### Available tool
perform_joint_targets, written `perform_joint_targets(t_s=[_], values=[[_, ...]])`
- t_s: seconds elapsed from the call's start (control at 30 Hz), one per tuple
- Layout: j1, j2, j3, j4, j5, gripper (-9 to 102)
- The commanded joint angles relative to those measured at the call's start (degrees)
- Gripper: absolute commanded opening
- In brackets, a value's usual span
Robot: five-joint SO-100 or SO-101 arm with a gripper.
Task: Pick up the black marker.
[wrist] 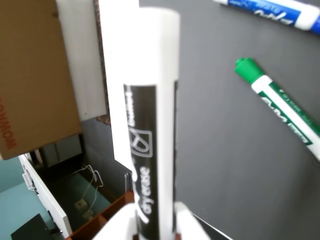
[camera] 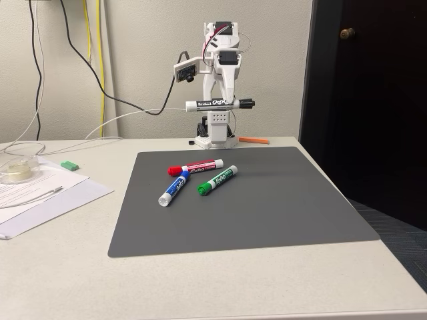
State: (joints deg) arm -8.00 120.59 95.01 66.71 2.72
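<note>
**Black marker held aloft in the fingers**

From my remote seat, reading the fixed view left to right: on the far left of the surface (camera: 220,287) I see a roll of clear tape (camera: 15,170) on some paper sheets (camera: 40,193), then a small green eraser-like block (camera: 69,165). Next comes the dark grey mat (camera: 280,213), well below the fingers. On it lie a blue-capped marker (camera: 173,187), a red-capped marker (camera: 195,167) just behind it, and a green-capped marker (camera: 217,180) to their right, all three close together and all well apart from the fingers.

Above the back edge of the mat, the white arm (camera: 219,73) stands folded upright. The fingers (camera: 219,101) are pinching the black marker (camera: 219,104) around its middle, holding it level, clear of the surface, its black cap sticking out to the right of the fingers and its other end out to the left. An orange strip (camera: 253,140) lies below and right of the fingers.

In the wrist view the black marker (wrist: 147,150) runs up from between the fingers (wrist: 155,222) at the bottom edge. The mat (wrist: 215,150) is behind it; right of the fingers I see the green-capped marker (wrist: 280,107), and the blue-capped marker (wrist: 275,10) at the top edge.
</note>
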Motion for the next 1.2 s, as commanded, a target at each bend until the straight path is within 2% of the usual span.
perform_joint_targets(t_s=[0.0,0.43,1.17], values=[[-0.1,2.7,0.4,-1.1,0.0,0],[0.9,2.1,0.0,-0.4,1.8,0],[1.3,2.2,-0.3,-0.4,-0.8,0]])
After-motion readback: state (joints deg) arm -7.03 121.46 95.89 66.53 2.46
